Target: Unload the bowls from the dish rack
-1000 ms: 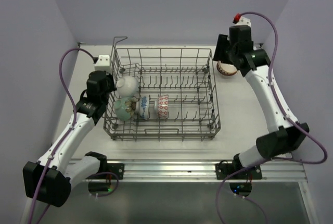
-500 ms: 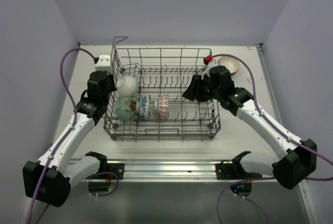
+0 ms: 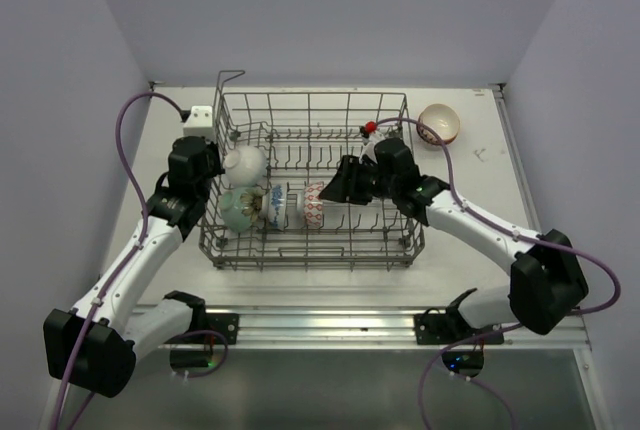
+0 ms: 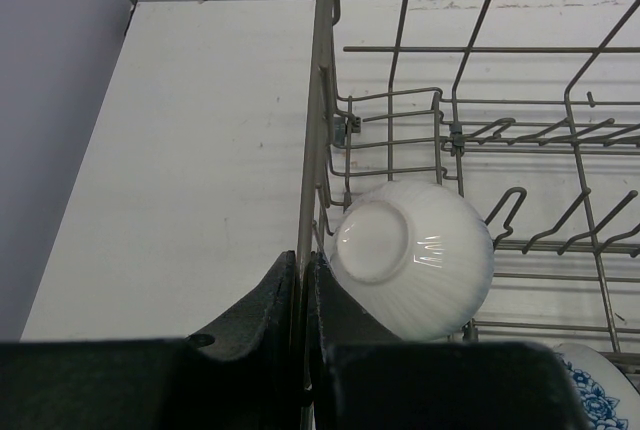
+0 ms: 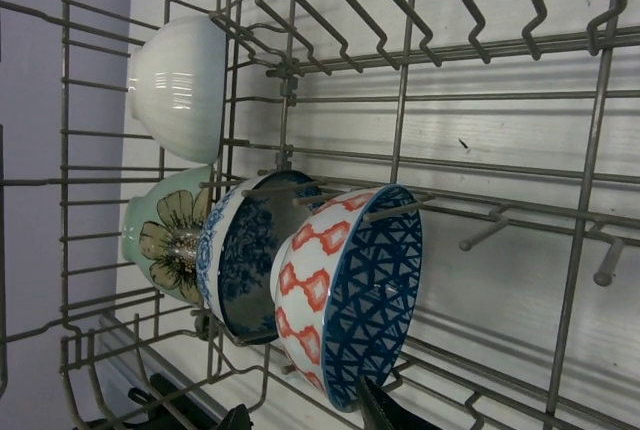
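Observation:
The grey wire dish rack (image 3: 400,150) stands mid-table. Several bowls stand on edge at its left end: a white bowl (image 3: 245,161), a pale green bowl (image 3: 236,210), a blue-patterned bowl (image 3: 276,205) and a red-patterned bowl (image 3: 313,203). My left gripper (image 3: 207,166) is shut on the rack's left rim wire (image 4: 318,100), right beside the white bowl (image 4: 415,255). My right gripper (image 3: 335,188) is open inside the rack. Its fingertips (image 5: 385,412) straddle the lower rim of the red-patterned bowl (image 5: 345,290), which has a blue-triangle inside.
A brown-rimmed bowl (image 3: 440,123) sits on the table beyond the rack's far right corner. A white box (image 3: 197,114) with a purple cable is mounted at my left gripper. Upright tines (image 5: 400,10) fill the rack's right half. A metal rail (image 3: 330,325) runs along the near edge.
My right arm has left the brown-rimmed bowl on the table at the far right. It has swung left into the rack, up to the red-patterned bowl. The left arm has not moved.

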{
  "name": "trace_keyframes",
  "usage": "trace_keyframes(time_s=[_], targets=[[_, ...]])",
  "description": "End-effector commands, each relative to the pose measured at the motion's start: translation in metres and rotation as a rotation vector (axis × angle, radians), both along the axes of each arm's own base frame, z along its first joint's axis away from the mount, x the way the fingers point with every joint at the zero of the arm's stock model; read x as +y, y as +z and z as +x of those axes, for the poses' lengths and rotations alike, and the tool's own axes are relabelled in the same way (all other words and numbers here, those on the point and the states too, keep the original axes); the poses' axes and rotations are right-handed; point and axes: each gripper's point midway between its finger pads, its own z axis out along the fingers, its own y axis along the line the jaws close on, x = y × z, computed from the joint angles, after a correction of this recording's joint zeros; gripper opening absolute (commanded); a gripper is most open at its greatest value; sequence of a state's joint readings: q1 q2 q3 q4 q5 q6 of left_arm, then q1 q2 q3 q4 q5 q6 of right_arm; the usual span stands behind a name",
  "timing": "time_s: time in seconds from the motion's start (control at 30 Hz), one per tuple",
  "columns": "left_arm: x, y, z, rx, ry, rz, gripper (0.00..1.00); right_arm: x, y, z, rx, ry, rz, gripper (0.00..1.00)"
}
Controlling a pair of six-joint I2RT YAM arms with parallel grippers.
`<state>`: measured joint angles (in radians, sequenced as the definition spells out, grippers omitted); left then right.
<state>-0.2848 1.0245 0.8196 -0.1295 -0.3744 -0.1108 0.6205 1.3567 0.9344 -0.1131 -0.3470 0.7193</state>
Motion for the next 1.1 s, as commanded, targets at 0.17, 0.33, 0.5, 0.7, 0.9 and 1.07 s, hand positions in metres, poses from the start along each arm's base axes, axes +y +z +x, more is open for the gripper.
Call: trace_keyframes(time_s=[0.17, 0.33, 0.5, 0.7, 0.9, 1.07], targets=[[-0.018, -0.003, 0.000, 0.008, -0.050, -0.023, 0.00, 0.031, -0.004, 0.004, -0.004, 0.050, 0.088, 0.50], [-0.015, -0.004, 0.000, 0.011, -0.032, -0.018, 0.00, 0.042, -0.008, 0.008, -0.003, 0.051, 0.087, 0.48], [-0.011, -0.005, -0.001, 0.015, -0.013, -0.010, 0.00, 0.048, -0.014, 0.010, 0.017, 0.051, 0.093, 0.29], [-0.007, -0.006, -0.001, 0.017, 0.009, 0.001, 0.00, 0.055, 0.010, 0.010, -0.003, 0.059, 0.172, 0.03], [0.004, -0.011, 0.001, 0.027, 0.059, 0.036, 0.00, 0.061, 0.068, 0.009, -0.078, 0.081, 0.285, 0.00], [0.019, -0.014, 0.003, 0.037, 0.107, 0.037, 0.00, 0.061, 0.122, 0.005, -0.139, 0.108, 0.354, 0.00]])
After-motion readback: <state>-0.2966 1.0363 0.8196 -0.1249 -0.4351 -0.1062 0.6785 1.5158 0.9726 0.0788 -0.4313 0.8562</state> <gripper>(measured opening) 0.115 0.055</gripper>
